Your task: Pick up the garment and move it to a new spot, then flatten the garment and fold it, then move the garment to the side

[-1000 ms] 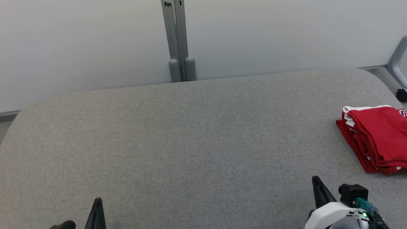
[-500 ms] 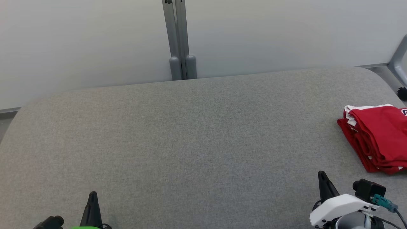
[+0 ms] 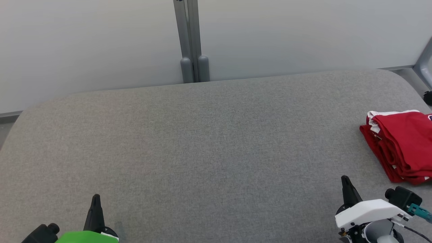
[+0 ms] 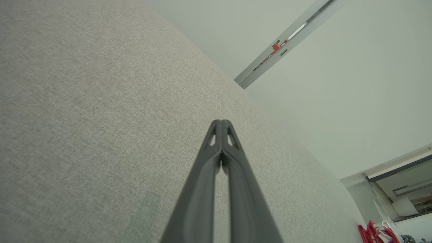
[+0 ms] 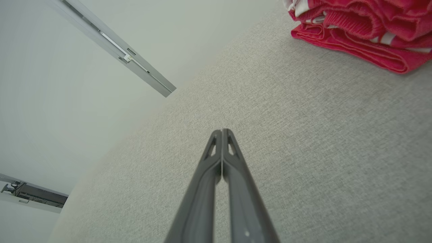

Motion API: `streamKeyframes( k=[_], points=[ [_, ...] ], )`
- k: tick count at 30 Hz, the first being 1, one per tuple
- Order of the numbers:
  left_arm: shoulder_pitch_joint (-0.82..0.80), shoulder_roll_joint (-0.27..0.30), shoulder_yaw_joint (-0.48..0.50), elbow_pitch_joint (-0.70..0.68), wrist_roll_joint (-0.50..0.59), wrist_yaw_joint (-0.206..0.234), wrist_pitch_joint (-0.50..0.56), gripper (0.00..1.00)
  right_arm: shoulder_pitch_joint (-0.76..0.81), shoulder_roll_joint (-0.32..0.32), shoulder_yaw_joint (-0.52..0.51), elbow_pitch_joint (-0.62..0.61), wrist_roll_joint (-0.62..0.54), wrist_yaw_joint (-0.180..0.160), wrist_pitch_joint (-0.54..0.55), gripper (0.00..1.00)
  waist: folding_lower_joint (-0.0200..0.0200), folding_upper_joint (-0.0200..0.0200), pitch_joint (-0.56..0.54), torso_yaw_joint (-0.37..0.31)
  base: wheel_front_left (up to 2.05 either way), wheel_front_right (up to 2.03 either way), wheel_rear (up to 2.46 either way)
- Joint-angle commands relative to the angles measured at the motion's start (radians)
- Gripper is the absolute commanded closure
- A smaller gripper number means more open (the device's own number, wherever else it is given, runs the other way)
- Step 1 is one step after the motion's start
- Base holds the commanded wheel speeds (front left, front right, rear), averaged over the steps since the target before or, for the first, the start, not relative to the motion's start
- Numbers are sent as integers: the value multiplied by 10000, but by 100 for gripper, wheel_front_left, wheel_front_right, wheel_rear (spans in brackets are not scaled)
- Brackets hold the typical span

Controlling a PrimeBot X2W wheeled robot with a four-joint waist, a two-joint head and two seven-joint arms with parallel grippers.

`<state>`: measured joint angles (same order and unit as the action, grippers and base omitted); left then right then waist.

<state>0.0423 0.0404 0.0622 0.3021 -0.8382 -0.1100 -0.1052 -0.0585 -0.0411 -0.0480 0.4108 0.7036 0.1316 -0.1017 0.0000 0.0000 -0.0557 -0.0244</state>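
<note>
The garment (image 3: 403, 145) is red with white trim and lies folded in a thick stack at the right edge of the grey table (image 3: 209, 148). It also shows in the right wrist view as the garment (image 5: 364, 30) at the top right, and far off in the left wrist view as the garment (image 4: 376, 233). My right gripper (image 3: 345, 179) hovers near the front right, shut and empty, a short way in front of the garment. Near the front left my left gripper (image 3: 96, 197) is shut too, tips touching, holding nothing.
A pale wall with a grey double post (image 3: 192, 40) runs behind the table's far edge. A grey frame piece (image 3: 426, 64) stands at the far right corner.
Both grippers have come further up into the head view. The garment has not moved on the table; the whole picture has shifted slightly.
</note>
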Motion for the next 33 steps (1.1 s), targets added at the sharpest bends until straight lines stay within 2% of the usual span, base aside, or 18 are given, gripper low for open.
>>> streamKeyframes(
  k=[1,33],
  points=[
    [-349,59,56,-144,-376,-64,72,100,-280,-48,-40,-223,401,-4,81,100,0,0,10,4,0,0,0],
    [-919,93,269,-353,-3723,-139,1048,100,-414,-79,-329,-902,4340,-8,1030,100,0,0,218,91,0,0,0]
  ],
)
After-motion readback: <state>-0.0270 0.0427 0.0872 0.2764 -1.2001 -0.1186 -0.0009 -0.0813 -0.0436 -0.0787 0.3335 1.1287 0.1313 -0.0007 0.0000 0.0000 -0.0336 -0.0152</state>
